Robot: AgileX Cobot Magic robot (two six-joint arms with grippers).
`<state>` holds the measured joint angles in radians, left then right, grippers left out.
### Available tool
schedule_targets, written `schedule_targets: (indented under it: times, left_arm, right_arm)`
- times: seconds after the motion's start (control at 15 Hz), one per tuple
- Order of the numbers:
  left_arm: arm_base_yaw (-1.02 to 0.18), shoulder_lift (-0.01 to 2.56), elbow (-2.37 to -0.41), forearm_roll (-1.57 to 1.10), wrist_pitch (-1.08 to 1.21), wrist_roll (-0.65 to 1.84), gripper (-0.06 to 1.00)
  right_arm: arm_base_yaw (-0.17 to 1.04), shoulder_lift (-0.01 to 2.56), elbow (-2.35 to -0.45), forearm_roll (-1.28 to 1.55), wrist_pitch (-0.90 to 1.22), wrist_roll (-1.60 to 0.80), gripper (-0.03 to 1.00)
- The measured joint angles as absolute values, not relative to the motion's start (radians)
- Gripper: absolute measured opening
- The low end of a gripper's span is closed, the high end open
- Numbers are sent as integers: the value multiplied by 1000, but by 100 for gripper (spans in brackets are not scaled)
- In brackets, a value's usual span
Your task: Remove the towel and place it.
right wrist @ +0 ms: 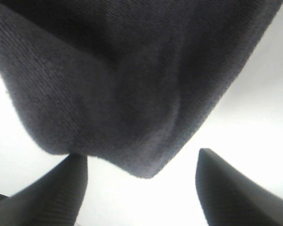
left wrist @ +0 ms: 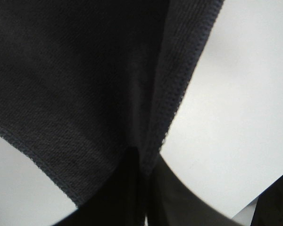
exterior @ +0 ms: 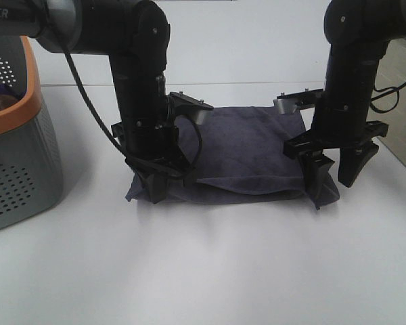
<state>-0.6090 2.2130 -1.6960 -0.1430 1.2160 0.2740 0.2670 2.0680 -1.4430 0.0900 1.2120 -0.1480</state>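
The towel [exterior: 247,152], a dark charcoal-purple cloth, lies spread open on the white table [exterior: 210,264] between my two arms. My left gripper [exterior: 155,188] stands at its front left corner and is shut on the fabric; in the left wrist view the fingers [left wrist: 127,188] meet on the stitched edge of the towel [left wrist: 75,80]. My right gripper [exterior: 337,172] hangs open just over the front right corner. In the right wrist view its fingertips [right wrist: 61,188] stand wide apart, with the towel [right wrist: 132,94] corner lying loose between and ahead of them.
A grey perforated basket [exterior: 17,162] with an orange rim stands at the left edge of the table. The white table runs on toward the front. A cable [exterior: 88,101] hangs from the left arm.
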Motion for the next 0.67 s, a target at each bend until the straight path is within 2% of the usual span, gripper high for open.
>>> schedule_targets:
  times: [0.33,0.47,0.67]
  left_arm:
    - [-609,2213,-1696,-186,1216,274,23]
    - [-609,2213,-1696,-192,1216,239,43]
    - [-623,2210,-1696,-184,1216,64,84]
  right_arm:
    - [267,1876,-1443,124,1212,-42,63]
    - [268,1778,-1443,132,1213,-11,65]
    - [268,1599,-1443,139,1215,22,65]
